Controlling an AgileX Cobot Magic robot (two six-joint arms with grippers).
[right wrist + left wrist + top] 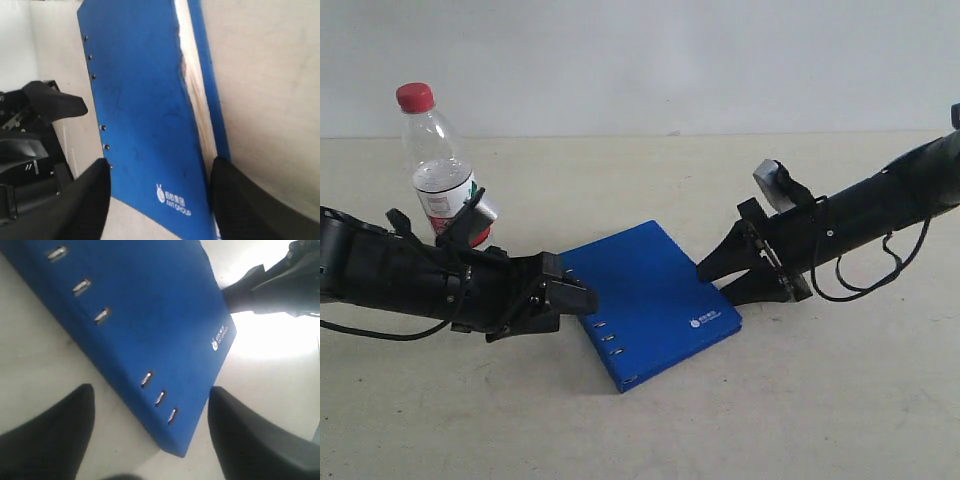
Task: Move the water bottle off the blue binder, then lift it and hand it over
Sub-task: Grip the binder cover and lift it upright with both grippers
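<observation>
Water bottle (pixel 438 165) stands upright, apparently clear of the blue binder (pixel 655 300).

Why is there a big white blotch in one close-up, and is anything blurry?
Left wrist view: glare washes out the table beside the blue binder; the left gripper's fingers are blurred. Right wrist view: the right gripper's fingers blur too, logo readable. Exterior view: even light, soft shadows.

Thin, flat royal-blue ring binder (pixel 145 110) lies on pale matte tabletop (pixel 270 75). White page edges (pixel 192 85) show along one long side; small slots line the opposite side. White logo (pixel 172 200) sits between the dark, widely spread fingers of the right gripper (pixel 159 167). Black left gripper (pixel 47 107) stands beside the slotted edge.
</observation>
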